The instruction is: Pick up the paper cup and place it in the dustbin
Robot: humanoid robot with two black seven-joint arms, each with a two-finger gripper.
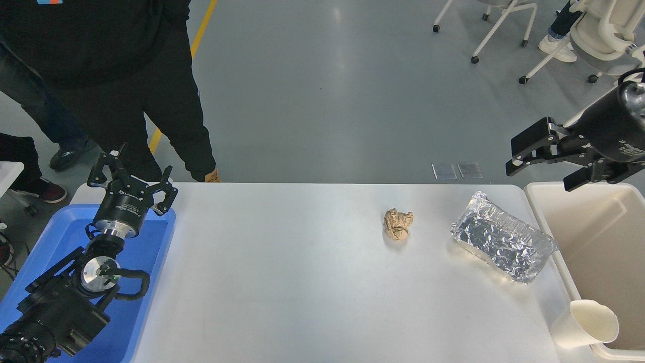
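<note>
Paper cup point(584, 324) lies tipped at the table's point(302, 282) near right corner, rim leaning against the dustbin's point(594, 242) outer wall, not inside it. Right gripper point(541, 161) hangs in the air above the bin's far left corner, jaws spread wide, holding nothing, well apart from the cup. Crinkled foil container point(504, 244) sits just left of the bin; crumpled brown paper ball point(398, 225) further left, mid-table. Left gripper point(132, 181) parked over the blue tray point(146, 252) at the lower left, fingers spread, empty. A person in dark clothing point(111, 60) stands at the far left side.
</note>
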